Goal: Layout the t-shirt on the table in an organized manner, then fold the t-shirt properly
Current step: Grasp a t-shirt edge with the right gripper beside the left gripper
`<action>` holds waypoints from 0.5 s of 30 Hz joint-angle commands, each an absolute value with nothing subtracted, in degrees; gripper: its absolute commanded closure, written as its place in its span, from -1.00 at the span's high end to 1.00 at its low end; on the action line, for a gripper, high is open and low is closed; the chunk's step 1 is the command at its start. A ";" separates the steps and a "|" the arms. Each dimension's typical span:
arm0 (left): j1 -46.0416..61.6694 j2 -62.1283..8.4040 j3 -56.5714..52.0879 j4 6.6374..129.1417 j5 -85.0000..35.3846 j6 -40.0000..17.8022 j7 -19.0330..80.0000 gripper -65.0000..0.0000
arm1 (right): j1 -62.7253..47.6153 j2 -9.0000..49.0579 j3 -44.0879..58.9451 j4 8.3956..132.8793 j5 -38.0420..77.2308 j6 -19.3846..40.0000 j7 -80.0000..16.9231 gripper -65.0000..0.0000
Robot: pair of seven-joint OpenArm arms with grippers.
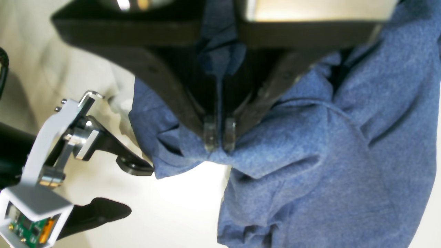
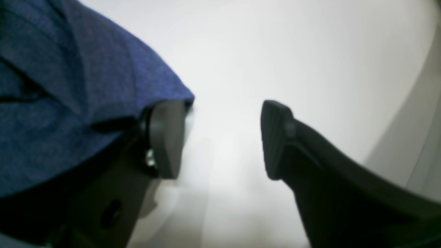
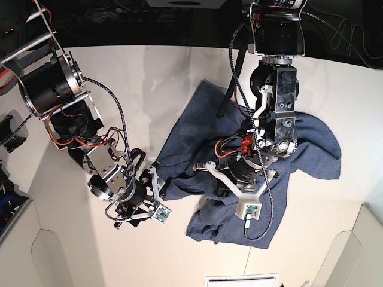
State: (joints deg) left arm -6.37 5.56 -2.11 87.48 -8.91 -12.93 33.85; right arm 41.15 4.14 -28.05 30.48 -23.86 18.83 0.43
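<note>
Your white surface (image 3: 179, 66) carries one slate-blue t-shirt (image 3: 203, 125), lying crumpled across its middle under the left arm. You have two arms over it. Your left gripper (image 1: 219, 139) has its fingers (image 1: 210, 136) pinched on a fold of the shirt. Your right gripper (image 2: 220, 137) has its fingers (image 2: 274, 137) spread wide at the shirt's edge, holding nothing. No lettering can be read

Raised white corner panels (image 3: 54, 257) beside tabletop.

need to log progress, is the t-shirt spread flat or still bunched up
Bunched up: the t-shirt lies in a rumpled heap on the table, one fold pinched in the left gripper.
</note>
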 commanded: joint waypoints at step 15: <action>-7.62 5.69 -1.93 88.53 -9.58 -13.54 32.42 -1.00 | 43.29 2.04 -27.94 31.33 -23.57 16.21 3.22 -1.00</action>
State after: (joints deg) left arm -6.37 5.54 -2.11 87.48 -8.88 -12.95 33.82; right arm 41.15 2.17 -28.05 30.48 -23.81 16.91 2.04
